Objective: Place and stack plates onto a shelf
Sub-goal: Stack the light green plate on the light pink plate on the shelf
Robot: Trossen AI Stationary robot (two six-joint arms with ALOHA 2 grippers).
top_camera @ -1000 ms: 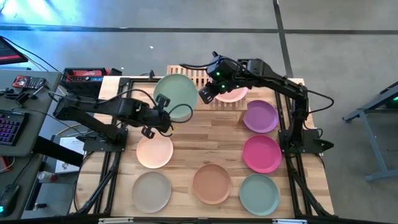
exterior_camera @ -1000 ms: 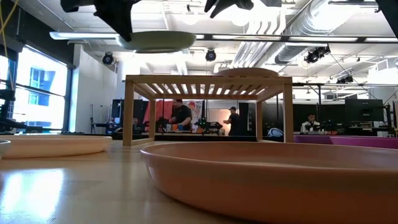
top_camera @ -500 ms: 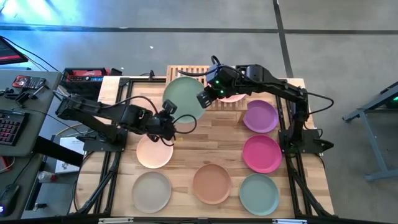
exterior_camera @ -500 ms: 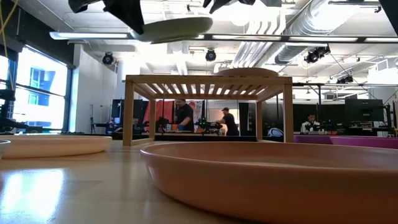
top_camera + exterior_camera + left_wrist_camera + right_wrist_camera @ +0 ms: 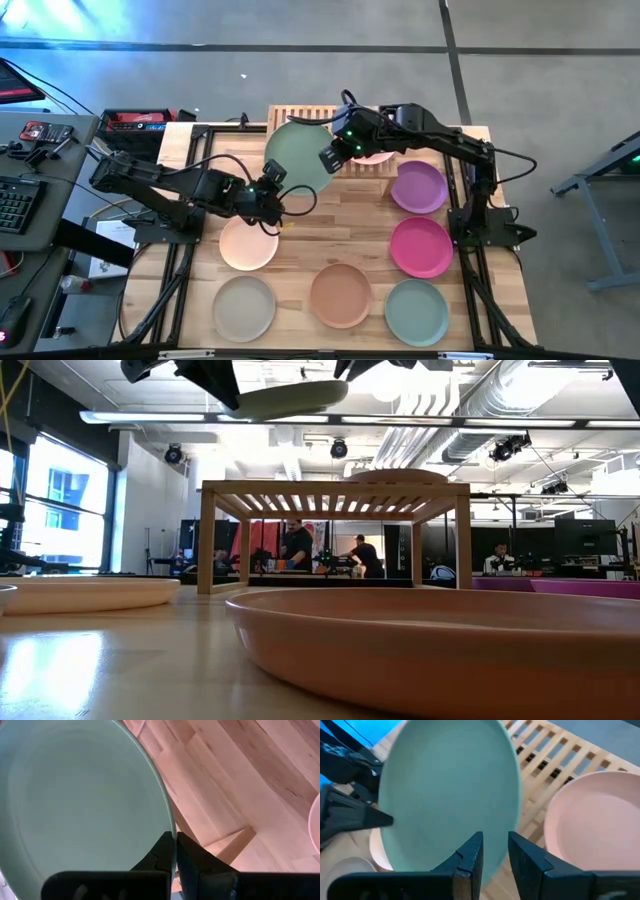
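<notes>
A green plate [image 5: 298,152] hangs in the air in front of the light-wood shelf [image 5: 312,117], partly over its near edge. My left gripper [image 5: 275,180] is shut on the plate's near-left rim. My right gripper [image 5: 327,158] is open at the plate's right rim, with a finger on either side of the edge [image 5: 506,851]; whether it touches, I cannot tell. A pale pink plate [image 5: 377,153] rests flat on the right half of the shelf. In the low view the green plate [image 5: 290,398] floats above the shelf top [image 5: 335,487], slightly tilted. My left gripper pinches the green plate's rim [image 5: 170,827] between its two fingers [image 5: 162,851], at one spot on the edge. It comes in from the table's left, slanting down. The plate is lifted clear of table and shelf, nearly flat, and sticks out beyond the fingers toward the shelf.
Six more plates lie flat on the table: peach [image 5: 248,243], beige [image 5: 243,307], terracotta [image 5: 341,295], grey-teal [image 5: 416,312], magenta [image 5: 420,247], purple [image 5: 418,186]. The shelf's left half [image 5: 555,755] shows bare slats. People stand in the room behind [image 5: 292,547].
My left gripper has carried the green plate toward the table's right and a little upward, over the shelf's near edge. The plate's far side has tipped up slightly. My right gripper has hardly moved; the green plate's right rim has come to it.
</notes>
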